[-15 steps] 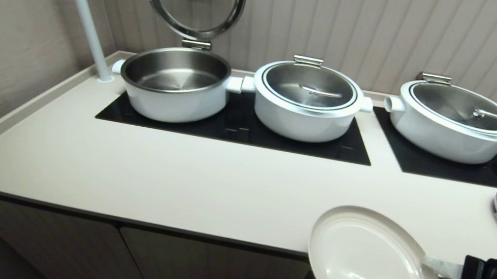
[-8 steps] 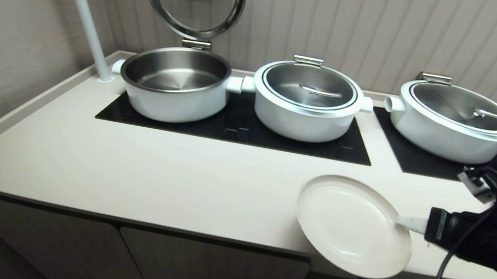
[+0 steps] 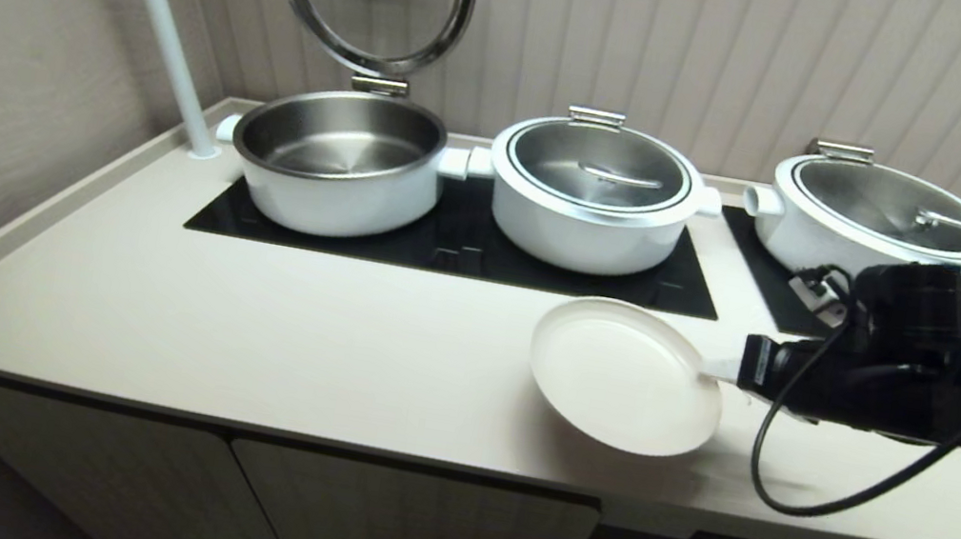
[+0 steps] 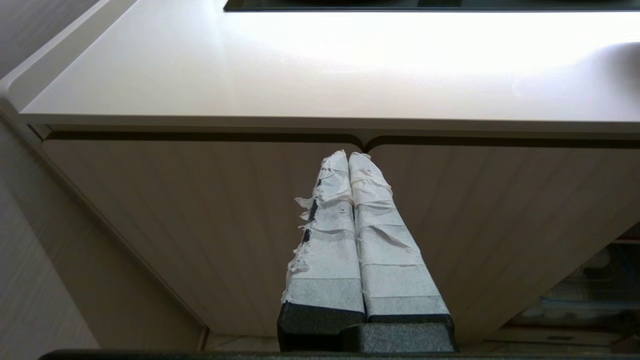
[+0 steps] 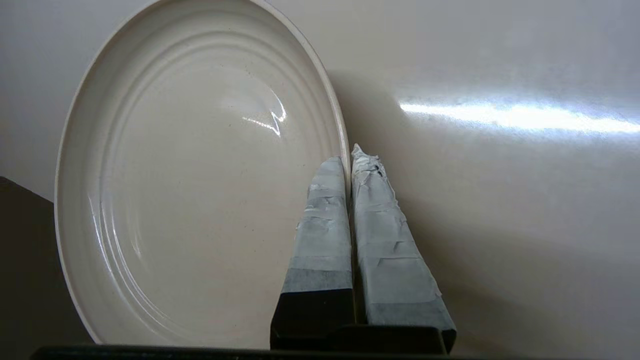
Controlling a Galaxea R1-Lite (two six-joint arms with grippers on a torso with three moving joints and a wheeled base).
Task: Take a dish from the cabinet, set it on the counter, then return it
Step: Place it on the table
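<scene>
Currently the right end effector [image 3: 719, 377] reaches in from the right, its taped fingers [image 5: 320, 220] clenched on the rim of the dish [image 3: 623, 374], a plain off-white plate. That dish hangs tilted just above the cream tabletop [image 3: 285, 345], in front of the black cooktop strip [image 3: 454, 251]; a shadow beneath it suggests it is not yet resting flat, though whether its lower edge touches the surface is hard to tell. Judging from this, the dish is already out of the cabinet and the setting-down step is under way; releasing it, picking it up again and returning it all remain. Behind stand white pots: an open pot [image 3: 339, 160] with its lid raised and a lidded pot [image 3: 593, 196] on the glass, with more to the right. The left end effector [image 4: 350, 160] is parked low before the closed cabinet doors [image 4: 200, 225] under the tabletop, fingers pressed together and holding nothing. An open cabinet shows beneath the tabletop's right end; a rack holding white items can be made out inside, and the right arm hides part of the cooktop there.
</scene>
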